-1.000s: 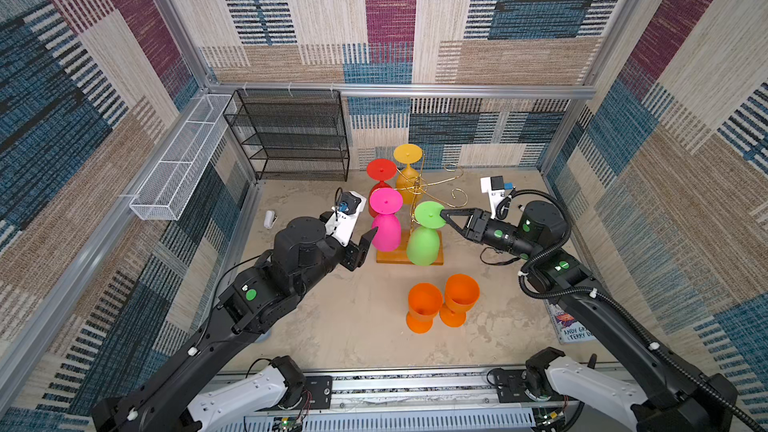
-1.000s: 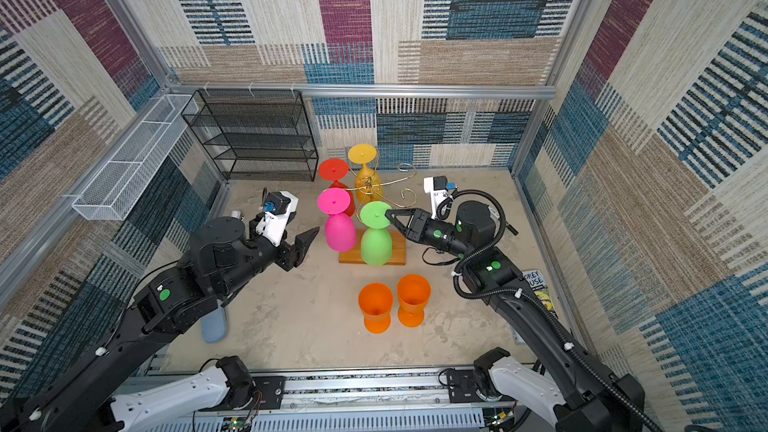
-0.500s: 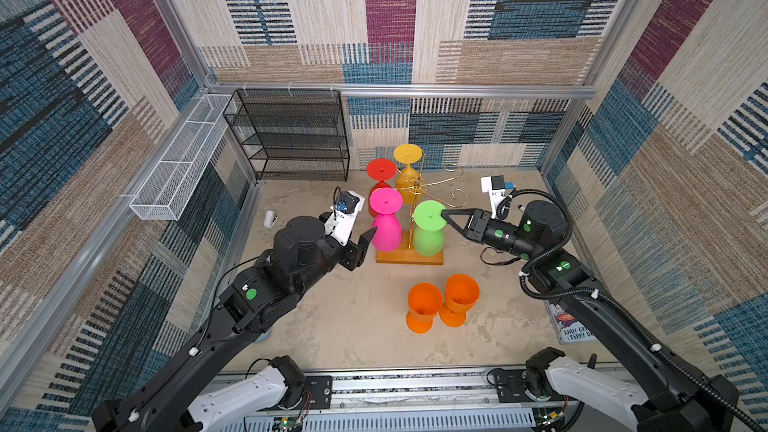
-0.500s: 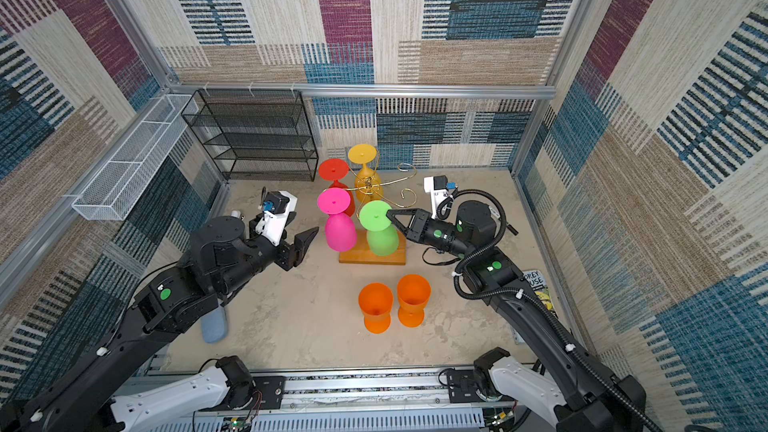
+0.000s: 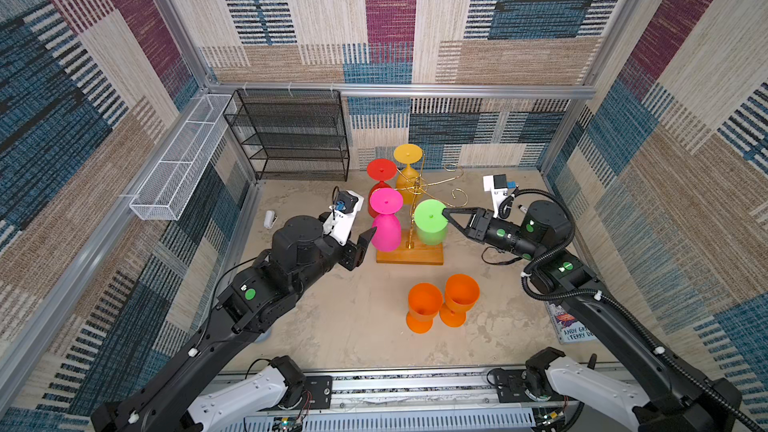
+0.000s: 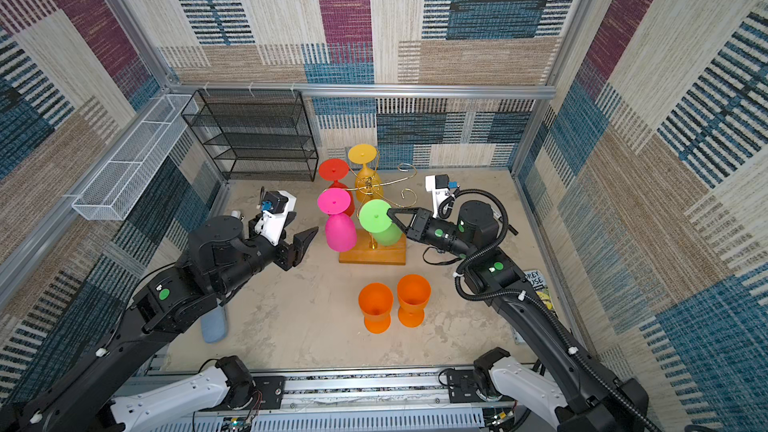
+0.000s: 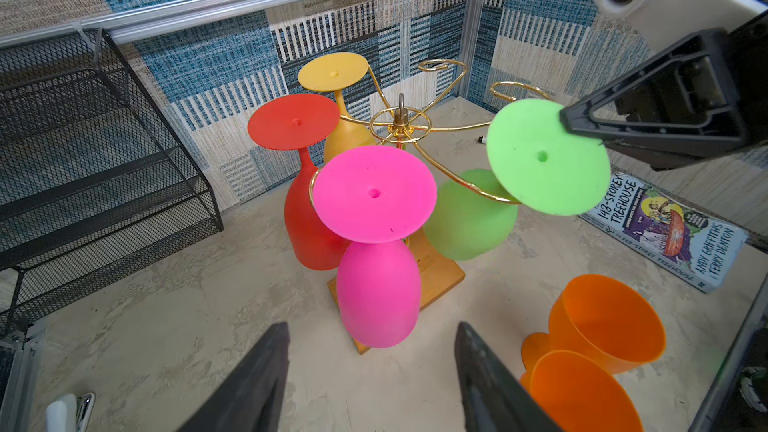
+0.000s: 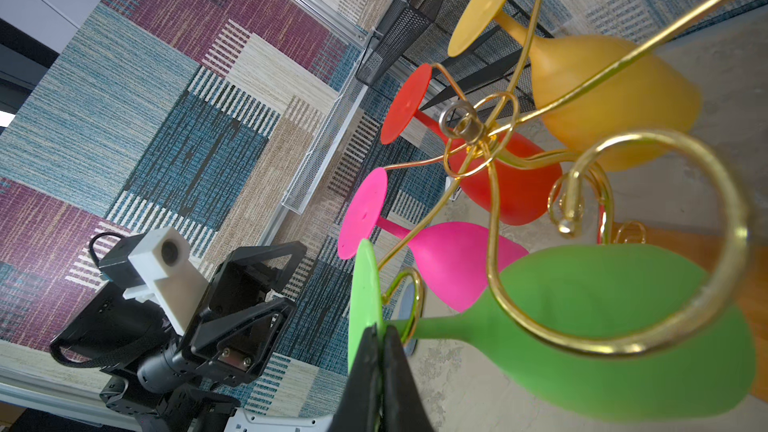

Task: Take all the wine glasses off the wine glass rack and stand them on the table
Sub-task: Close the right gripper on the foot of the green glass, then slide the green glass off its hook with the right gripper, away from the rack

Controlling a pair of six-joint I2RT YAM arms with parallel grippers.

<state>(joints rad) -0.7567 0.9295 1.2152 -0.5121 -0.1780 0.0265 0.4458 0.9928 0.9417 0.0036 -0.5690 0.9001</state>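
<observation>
Beige tabletop, patterned walls. Right tool clenched on green glass foot rim; left tool released. Next, needs sliding stem outward along rack arm, gently.

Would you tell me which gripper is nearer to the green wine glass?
Right. The right gripper is shut on the foot of the green wine glass; the left gripper stands open beside the pink wine glass, touching nothing.
</observation>
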